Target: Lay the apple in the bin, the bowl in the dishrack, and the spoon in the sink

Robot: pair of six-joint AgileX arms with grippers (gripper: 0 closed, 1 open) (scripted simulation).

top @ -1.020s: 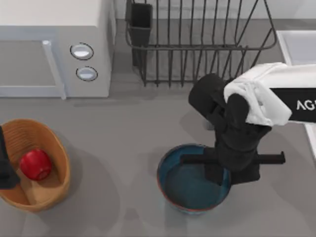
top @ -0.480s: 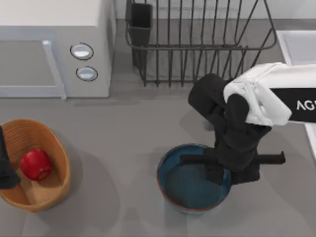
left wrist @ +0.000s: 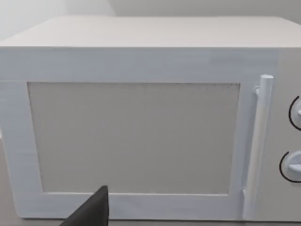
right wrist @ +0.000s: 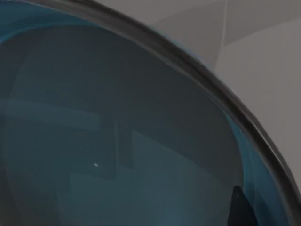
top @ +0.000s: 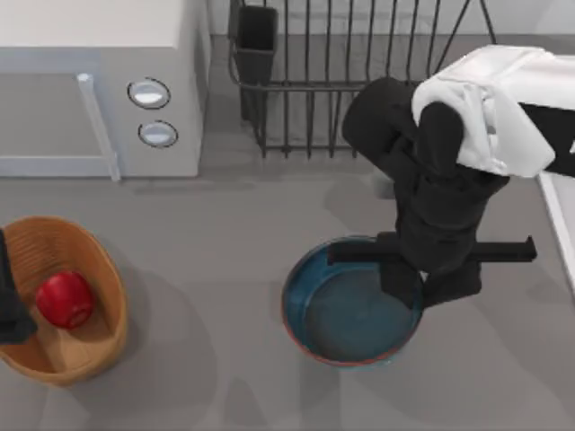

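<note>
Grey desk [top: 225,224] carries: white microwave [top: 99,85] at rear left; dishrack [top: 341,81] at rear centre, just beside the microwave; bin [top: 103,260] at front left, holding the apple [top: 65,299]. Whether the bowl [top: 346,310], front centre, rests on it cannot be told.

The right arm [top: 503,108] has a glossy white shell on its long segment with a black panel along the side, and a bit of white lettering at the frame edge. The wrist section is all matte black, chunky rounded cylinders stacked together, ending in a flat black crossbar [top: 431,253]. The left arm [top: 11,292] is just a black sliver at the table's left edge.
</note>
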